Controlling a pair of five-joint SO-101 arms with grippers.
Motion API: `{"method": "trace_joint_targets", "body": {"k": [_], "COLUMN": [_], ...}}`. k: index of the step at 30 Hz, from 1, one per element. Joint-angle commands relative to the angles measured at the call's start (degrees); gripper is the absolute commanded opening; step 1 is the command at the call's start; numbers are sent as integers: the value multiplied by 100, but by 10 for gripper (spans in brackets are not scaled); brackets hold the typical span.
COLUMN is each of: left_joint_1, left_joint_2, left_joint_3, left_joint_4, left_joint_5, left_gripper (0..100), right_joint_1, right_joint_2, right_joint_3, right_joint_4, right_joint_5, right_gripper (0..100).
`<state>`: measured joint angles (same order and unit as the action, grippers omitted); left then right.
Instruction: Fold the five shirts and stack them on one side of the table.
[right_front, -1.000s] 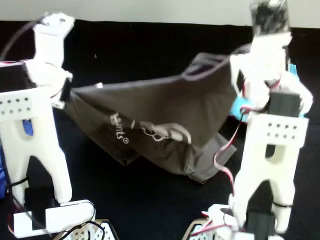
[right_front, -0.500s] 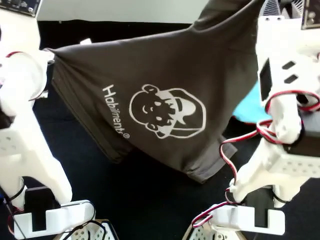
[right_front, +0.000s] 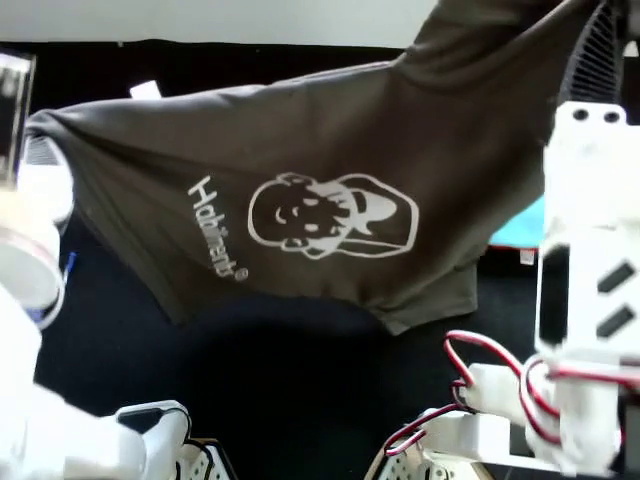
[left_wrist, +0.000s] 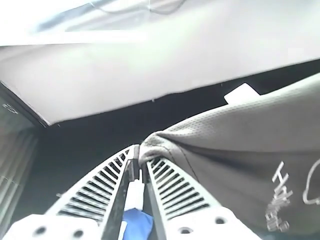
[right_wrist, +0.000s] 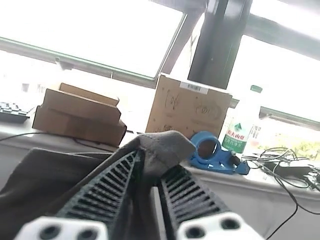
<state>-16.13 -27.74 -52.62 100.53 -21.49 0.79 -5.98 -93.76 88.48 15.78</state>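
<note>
Shirt (right_front: 330, 170) held spread above counter (right_front: 300, 390), corners pinched in left gripper (left_wrist: 140, 156) and right gripper (right_wrist: 151, 161); upper edge cut off, turquoise item (right_front: 520, 228) half hidden

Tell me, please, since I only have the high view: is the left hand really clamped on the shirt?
Observer: Yes. In the left wrist view the left hand is shut on a bunched fold of the shirt, pinched right at its tips.
Operator: Thank you. And the right hand?
Observer: The right hand is shut on another bunch of the same shirt, which pokes out just past its tips.
Operator: What lies beyond that hand?
Observer: Cardboard boxes and a bottle stand in front of a window.
</note>
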Motion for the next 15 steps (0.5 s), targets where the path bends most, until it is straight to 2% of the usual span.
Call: {"method": "trace_joint_targets", "body": {"k": [1, 8, 15], "left_joint_1": [-75, -75, -75], "left_joint_2": [-48, -145, -1068], "left_joint_3": [66, 646, 673], "left_joint_4": [26, -9, -9], "left_joint_5": [-35, -9, -26], "left_gripper": [8, 8, 8], "right_joint_1": [101, 101, 75], "right_joint_2": [-180, -1077, -2044], "right_joint_3": [-233, 444, 1393], "right_joint_4": [-233, -303, -312], "right_joint_5": [255, 255, 246], "right_gripper": [5, 5, 5]}}
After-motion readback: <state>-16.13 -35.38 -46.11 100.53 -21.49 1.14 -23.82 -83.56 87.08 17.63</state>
